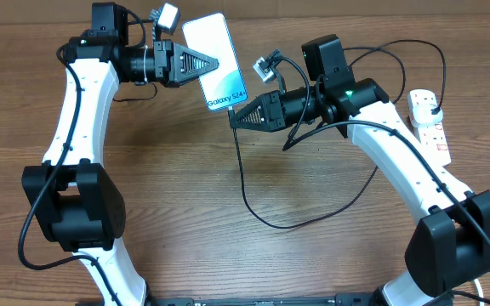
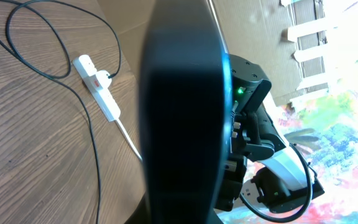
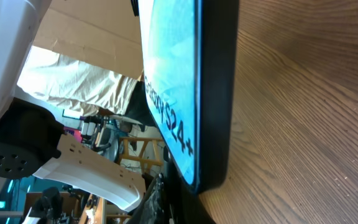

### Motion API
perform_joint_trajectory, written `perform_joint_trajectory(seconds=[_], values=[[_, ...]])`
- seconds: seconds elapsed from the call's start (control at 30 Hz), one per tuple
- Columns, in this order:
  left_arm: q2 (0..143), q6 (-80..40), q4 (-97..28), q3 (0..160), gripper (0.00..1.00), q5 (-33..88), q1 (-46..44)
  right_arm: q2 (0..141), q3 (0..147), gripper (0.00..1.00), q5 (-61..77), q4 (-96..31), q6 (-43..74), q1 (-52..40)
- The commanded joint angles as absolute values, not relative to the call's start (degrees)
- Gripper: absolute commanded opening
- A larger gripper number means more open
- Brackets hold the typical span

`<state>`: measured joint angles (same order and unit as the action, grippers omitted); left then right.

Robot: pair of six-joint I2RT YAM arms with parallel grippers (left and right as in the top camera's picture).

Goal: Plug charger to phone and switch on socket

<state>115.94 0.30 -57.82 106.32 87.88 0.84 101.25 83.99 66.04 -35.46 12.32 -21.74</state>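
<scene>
The phone (image 1: 224, 49) is lifted off the table with its lit screen up, and my left gripper (image 1: 207, 61) is shut on its left edge. In the left wrist view the phone (image 2: 179, 93) is a dark slab filling the centre. My right gripper (image 1: 237, 116) is shut on the tip end of the charger (image 1: 245, 183), right at the phone's bottom edge by the "Galaxy S24" text. The phone (image 3: 173, 74) takes up the upper middle of the right wrist view and the connector tip is hidden. The black cable loops across the table to its plug (image 1: 433, 109) in the socket (image 1: 432, 127).
The white socket strip (image 2: 98, 88) lies at the table's right edge, its thick white cord (image 2: 129, 140) trailing off. Slack charger cable (image 2: 96, 155) lies in loops over the middle and back right. A cardboard wall stands behind the table.
</scene>
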Motion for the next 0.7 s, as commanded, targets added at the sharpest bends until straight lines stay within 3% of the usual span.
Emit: perform_joint_trajectory(seconds=[0.0, 0.67], values=[[115.6, 0.1, -57.8, 107.1, 0.04, 90.7, 0.7, 101.4, 84.4, 0.04, 67.0, -34.5, 13.7, -21.4], [115.6, 0.2, -57.8, 107.1, 0.04, 90.7, -0.6, 101.5, 84.4, 0.04, 67.7, -33.8, 16.5, -21.4]])
